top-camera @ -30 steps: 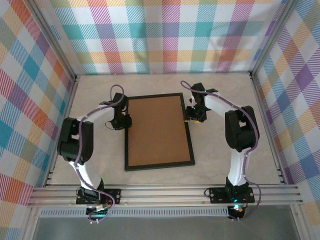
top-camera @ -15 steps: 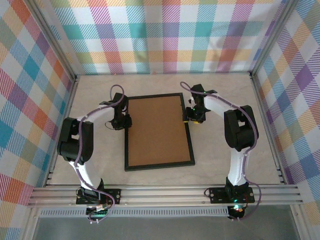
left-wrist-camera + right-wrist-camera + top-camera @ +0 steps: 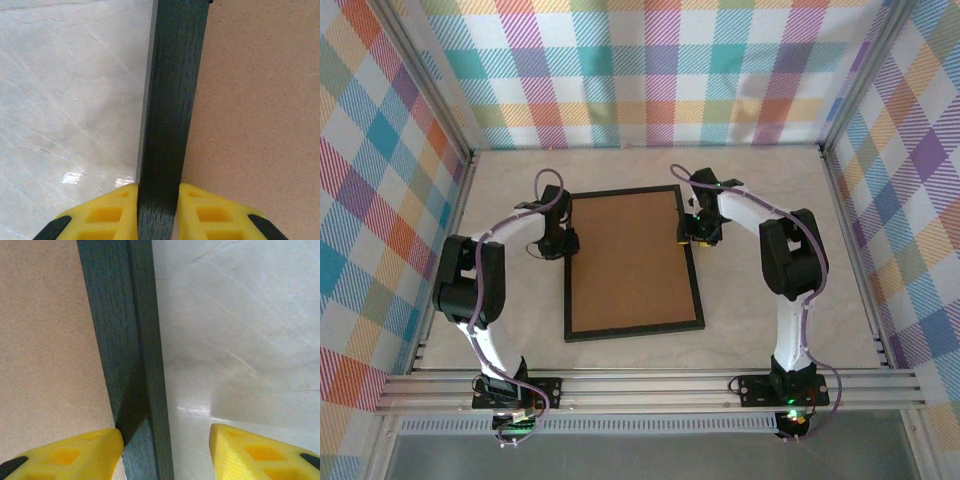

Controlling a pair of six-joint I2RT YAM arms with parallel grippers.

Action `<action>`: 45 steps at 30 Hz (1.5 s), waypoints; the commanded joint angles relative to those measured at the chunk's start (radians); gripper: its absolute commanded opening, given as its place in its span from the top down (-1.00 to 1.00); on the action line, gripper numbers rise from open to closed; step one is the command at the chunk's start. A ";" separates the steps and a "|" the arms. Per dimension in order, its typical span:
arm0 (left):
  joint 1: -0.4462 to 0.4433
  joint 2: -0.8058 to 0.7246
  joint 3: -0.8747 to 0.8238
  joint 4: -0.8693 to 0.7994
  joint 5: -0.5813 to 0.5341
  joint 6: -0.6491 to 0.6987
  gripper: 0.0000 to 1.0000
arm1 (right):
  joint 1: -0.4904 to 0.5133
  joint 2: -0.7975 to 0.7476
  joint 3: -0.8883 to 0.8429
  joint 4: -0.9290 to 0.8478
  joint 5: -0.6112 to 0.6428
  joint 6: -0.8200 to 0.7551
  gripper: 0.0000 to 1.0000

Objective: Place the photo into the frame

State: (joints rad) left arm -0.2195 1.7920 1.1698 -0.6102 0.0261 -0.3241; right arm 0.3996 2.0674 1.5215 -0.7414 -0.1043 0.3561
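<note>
Brown board upward, the black frame (image 3: 633, 263) lies flat on the pale table (image 3: 630, 165); left gripper (image 3: 563, 243) at its left rail, right gripper (image 3: 692, 232) at its right rail. Left wrist: yellow fingers (image 3: 112, 212) pinch the rail from both sides. Right wrist: fingers straddle the rail, parted, the outer one clear of it

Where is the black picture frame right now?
In the top view the frame lies brown back up in the middle of the table, the left gripper pinching its left edge and the right gripper straddling its right edge.
</note>
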 commanded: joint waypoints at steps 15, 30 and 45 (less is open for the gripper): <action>-0.030 -0.007 -0.001 -0.002 0.047 -0.003 0.56 | 0.085 0.232 -0.118 0.020 -0.099 0.069 -0.04; -0.030 -0.011 0.012 -0.021 0.016 -0.010 0.56 | 0.072 0.077 0.023 -0.077 -0.044 0.008 -0.04; -0.028 -0.037 0.017 -0.031 -0.017 -0.006 0.55 | -0.067 -0.152 -0.089 -0.017 -0.048 0.012 -0.07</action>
State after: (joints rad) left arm -0.2272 1.7885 1.1706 -0.6228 -0.0132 -0.3241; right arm 0.3496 1.9491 1.4551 -0.7712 -0.1337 0.3767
